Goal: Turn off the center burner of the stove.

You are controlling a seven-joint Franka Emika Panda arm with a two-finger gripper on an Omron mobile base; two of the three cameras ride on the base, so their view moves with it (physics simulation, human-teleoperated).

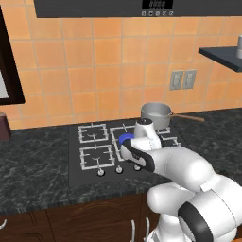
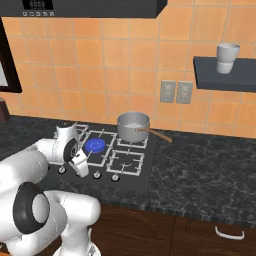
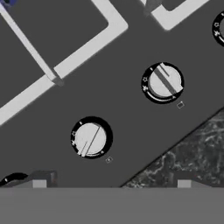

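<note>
The center burner (image 2: 94,145) at the middle of the stove (image 2: 145,179) glows blue, so shut-off remains undone; the gripper (image 2: 81,167), finger spread indeterminate, hovers over the front-edge knob row above one silver knob (image 3: 90,138), not touching.

Orange tiles (image 2: 125,75) cover the wall, with two grey outlets (image 2: 176,92) set in. A dark shelf (image 2: 225,75) hangs above the marbled black counter (image 2: 210,165).
</note>
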